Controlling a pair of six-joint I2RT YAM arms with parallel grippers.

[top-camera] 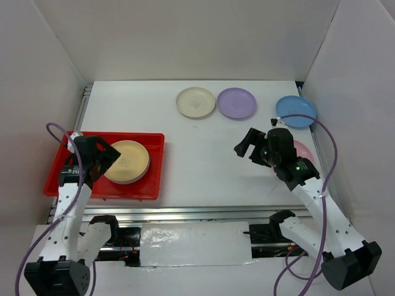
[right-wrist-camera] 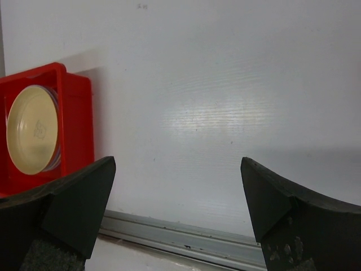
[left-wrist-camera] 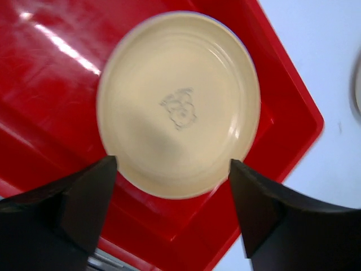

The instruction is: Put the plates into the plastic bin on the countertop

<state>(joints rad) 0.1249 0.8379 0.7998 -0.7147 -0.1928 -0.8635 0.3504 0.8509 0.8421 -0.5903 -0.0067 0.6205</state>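
The left fingers (left-wrist-camera: 84,197) hang spread and empty over the cream plate (left-wrist-camera: 177,104) in the red bin (left-wrist-camera: 51,73) at the worktop's (top-camera: 203,166) near-left corner; the right fingers (right-wrist-camera: 73,197) gape empty too. A pink plate (top-camera: 303,148) sits half hidden by the right arm (top-camera: 315,197) at the right edge — a blind grab could shove it off.

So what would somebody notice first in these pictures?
The bright red bin on the left of the white table, with a pale yellow plate lying in it and the left gripper open right above it. Next, the cream plate, purple plate and blue plate lined up along the far edge.
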